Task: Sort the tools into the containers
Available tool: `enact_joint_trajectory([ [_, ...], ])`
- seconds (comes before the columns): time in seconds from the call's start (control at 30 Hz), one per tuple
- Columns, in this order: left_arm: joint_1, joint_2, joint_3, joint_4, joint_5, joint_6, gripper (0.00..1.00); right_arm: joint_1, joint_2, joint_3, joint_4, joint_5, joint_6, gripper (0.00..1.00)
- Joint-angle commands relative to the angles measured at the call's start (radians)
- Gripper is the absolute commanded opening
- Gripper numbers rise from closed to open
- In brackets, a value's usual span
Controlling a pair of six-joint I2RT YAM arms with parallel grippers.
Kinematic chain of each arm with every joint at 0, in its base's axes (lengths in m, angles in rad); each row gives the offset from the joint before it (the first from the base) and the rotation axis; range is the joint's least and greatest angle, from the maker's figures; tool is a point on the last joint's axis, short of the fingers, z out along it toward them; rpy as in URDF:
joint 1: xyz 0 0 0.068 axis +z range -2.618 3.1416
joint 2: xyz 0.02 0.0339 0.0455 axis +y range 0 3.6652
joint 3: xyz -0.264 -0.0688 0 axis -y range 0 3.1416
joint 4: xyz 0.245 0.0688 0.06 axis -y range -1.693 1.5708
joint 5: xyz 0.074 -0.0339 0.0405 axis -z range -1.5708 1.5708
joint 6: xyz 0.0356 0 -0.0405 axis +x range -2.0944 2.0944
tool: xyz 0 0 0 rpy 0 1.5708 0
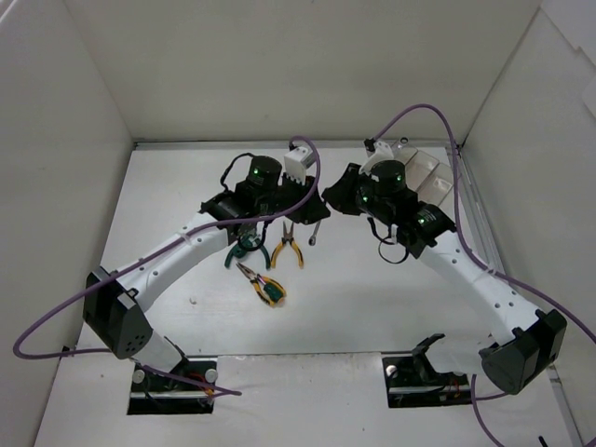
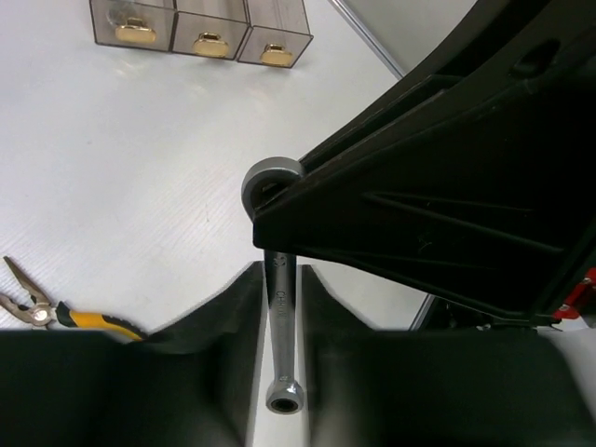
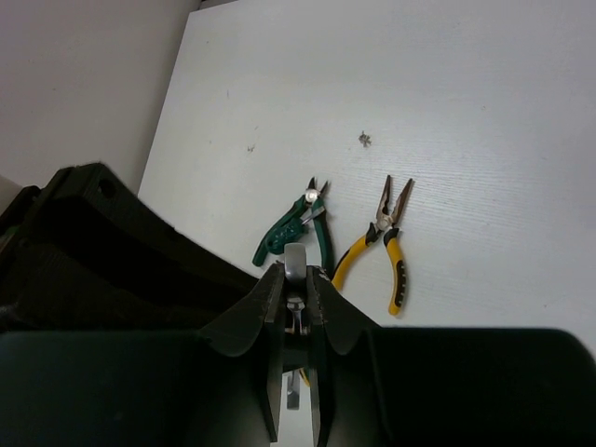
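Note:
A silver wrench [image 1: 315, 233] is between the two gripper tips. My right gripper [image 3: 295, 275] is shut on its ring end [image 3: 295, 256]; it also shows in the top view [image 1: 328, 207]. In the left wrist view the wrench shaft [image 2: 279, 307] runs up the narrow gap of my left gripper [image 2: 281, 279]. The fingers sit close on both sides, and I cannot tell if they touch it. Green pliers [image 1: 247, 250], orange-handled pliers [image 1: 287, 250] and a yellow-and-green tool [image 1: 265, 287] lie on the table. The brownish clear tray [image 2: 200, 28] stands at the back right [image 1: 428, 172]. A second wrench is not in view.
White walls enclose the table on three sides. A metal rail [image 1: 463, 200] runs along the right edge beside the tray. The green pliers [image 3: 279, 237] and orange-handled pliers [image 3: 391, 251] lie just beyond the right gripper's tips. The orange-handled pliers [image 2: 88, 321] lie in front of the left gripper.

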Motion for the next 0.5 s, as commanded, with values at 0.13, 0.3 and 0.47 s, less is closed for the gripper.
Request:
enact_joint_trajectory([
  [0.13, -0.014, -0.080, -0.001, 0.058, -0.041, 0.001, 0.61, 0.012, -0.030, -0.005, 0.070, 0.083, -0.061, 0.00],
  [0.3, -0.005, -0.114, -0.036, 0.026, -0.087, -0.001, 0.85, 0.007, -0.021, 0.018, 0.070, 0.155, -0.084, 0.00],
  [0.47, 0.052, -0.238, -0.154, 0.006, -0.177, -0.025, 0.93, -0.071, 0.025, 0.058, 0.071, 0.211, -0.109, 0.00],
])
